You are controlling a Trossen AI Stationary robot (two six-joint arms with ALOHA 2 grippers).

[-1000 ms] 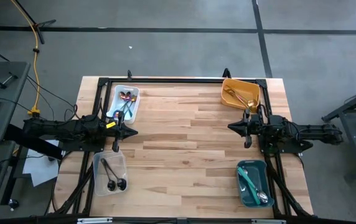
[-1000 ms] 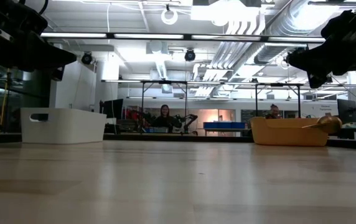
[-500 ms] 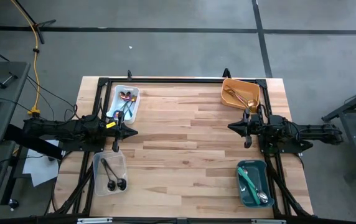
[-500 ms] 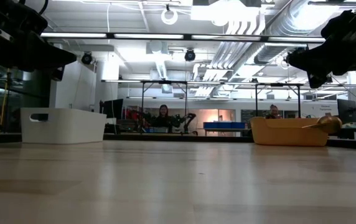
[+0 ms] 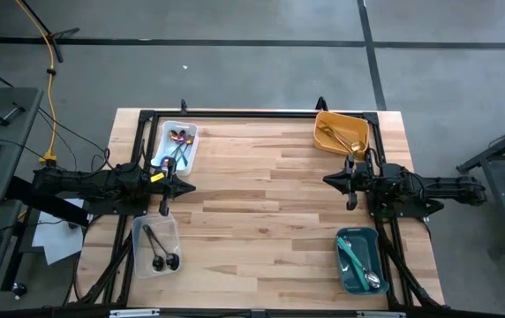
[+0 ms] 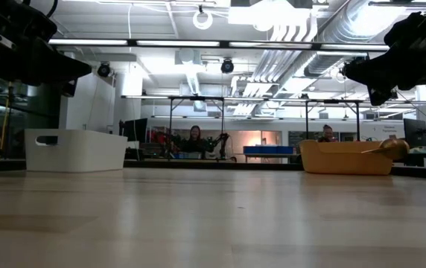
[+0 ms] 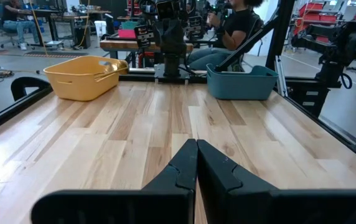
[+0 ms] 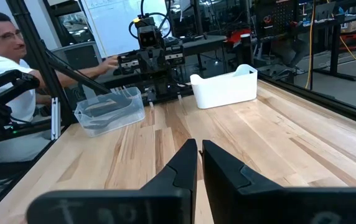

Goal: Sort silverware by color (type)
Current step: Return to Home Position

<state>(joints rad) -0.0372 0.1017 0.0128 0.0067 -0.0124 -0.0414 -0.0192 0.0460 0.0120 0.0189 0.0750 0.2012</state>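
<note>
- The left end effector (image 5: 188, 186) was clenched with nothing between its fingers (image 7: 181, 163). It hung above the left edge of the bench (image 5: 261, 212), pointing toward the middle.
- The right end effector (image 5: 328, 180) was likewise closed and empty, above the right edge and facing the left one across bare wood.
- Black spoons (image 5: 157, 247) lay in the transparent bin (image 5: 136, 238) at the near left corner, just beside the left arm.
- Iridescent utensils (image 5: 178, 141) lay in the white bin (image 5: 194, 152) at the far left corner.
- Gold utensils (image 5: 339, 137) lay in the yellow bin (image 5: 363, 124) at the far right corner.
- Teal-handled utensils (image 5: 354, 256) lay in the teal bin (image 5: 342, 281) at the near right corner.
- No silverware lay loose on the bench.
- A person (image 8: 4, 68) in a white shirt sat beyond the left edge.
</note>
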